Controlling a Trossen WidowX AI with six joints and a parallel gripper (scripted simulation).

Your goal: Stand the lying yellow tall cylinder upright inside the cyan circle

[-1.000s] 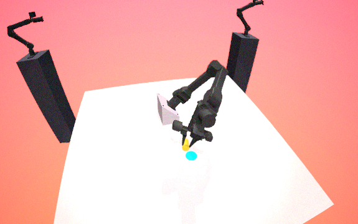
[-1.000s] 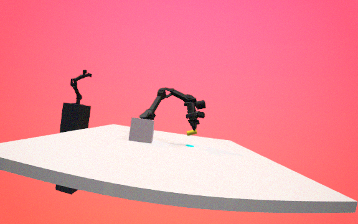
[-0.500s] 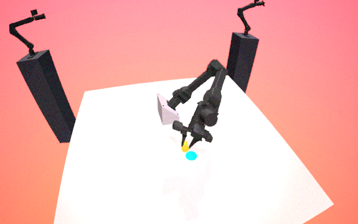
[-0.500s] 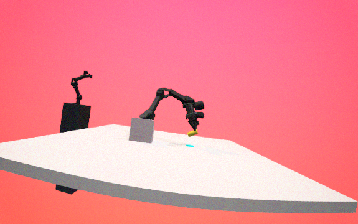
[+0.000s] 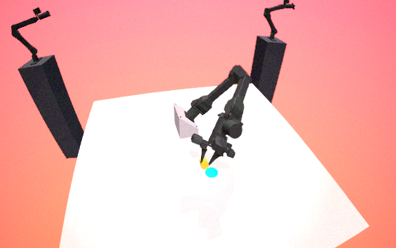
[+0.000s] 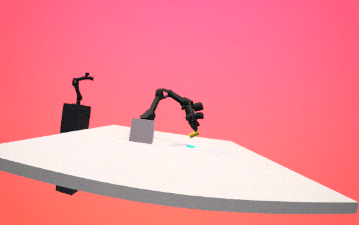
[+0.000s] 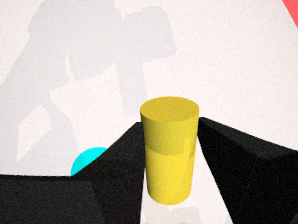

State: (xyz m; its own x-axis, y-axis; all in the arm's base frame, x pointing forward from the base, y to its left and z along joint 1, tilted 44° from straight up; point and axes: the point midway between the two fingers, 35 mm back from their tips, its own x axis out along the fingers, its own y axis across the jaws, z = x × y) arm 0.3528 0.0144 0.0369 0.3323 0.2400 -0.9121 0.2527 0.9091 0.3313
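The yellow tall cylinder [image 5: 204, 164] [image 6: 193, 134] [image 7: 170, 155] is held in the air above the table, tilted, nearer lying than upright in the exterior view. My gripper [image 5: 205, 163] [image 6: 196, 130] [image 7: 170, 127] is shut on it, one finger on each side. The cyan circle [image 5: 211, 172] [image 6: 190, 146] lies flat on the table below, close to the cylinder. In the wrist view the cyan circle [image 7: 90, 159] is left of the cylinder, partly hidden behind the left finger.
The white table [image 5: 132, 193] [image 6: 120, 169] carries a pale block [image 5: 188, 130] [image 6: 142, 131] under the arm's base. Dark pillars [image 5: 51, 103] [image 5: 270, 65] [image 6: 74, 119] with small arms stand beyond the table's edges. The arm casts a shadow on the table.
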